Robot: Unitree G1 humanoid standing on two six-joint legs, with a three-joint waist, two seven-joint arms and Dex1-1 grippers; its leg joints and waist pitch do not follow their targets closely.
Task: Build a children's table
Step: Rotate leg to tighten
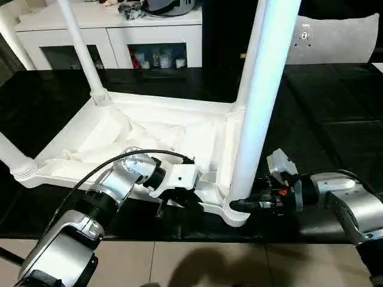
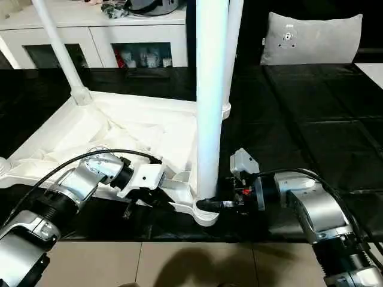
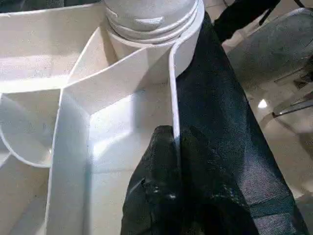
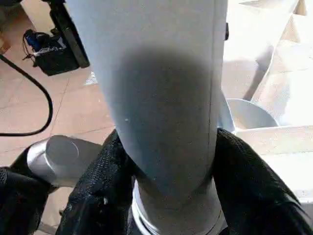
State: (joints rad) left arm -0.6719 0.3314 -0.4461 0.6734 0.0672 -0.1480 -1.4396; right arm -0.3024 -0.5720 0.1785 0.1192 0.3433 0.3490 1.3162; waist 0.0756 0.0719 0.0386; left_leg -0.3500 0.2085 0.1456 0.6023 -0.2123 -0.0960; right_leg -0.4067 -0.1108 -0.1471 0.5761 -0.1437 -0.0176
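Reaching level, right fingers clasp leg; left fingers pinch tabletop rim.

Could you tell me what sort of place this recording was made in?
Probably a home-like room or staged test space: a white cabinet with glass doors and small items stands behind, a grey cushion lies farther back, and the upturned children's table rests on a black padded surface.

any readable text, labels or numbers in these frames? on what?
No text can be read anywhere.
Grey cushion: a small round mark, too small to read.
Items on the cabinet shelf: labels too small and blurred to read.
Table top, legs, both arms: no print visible.
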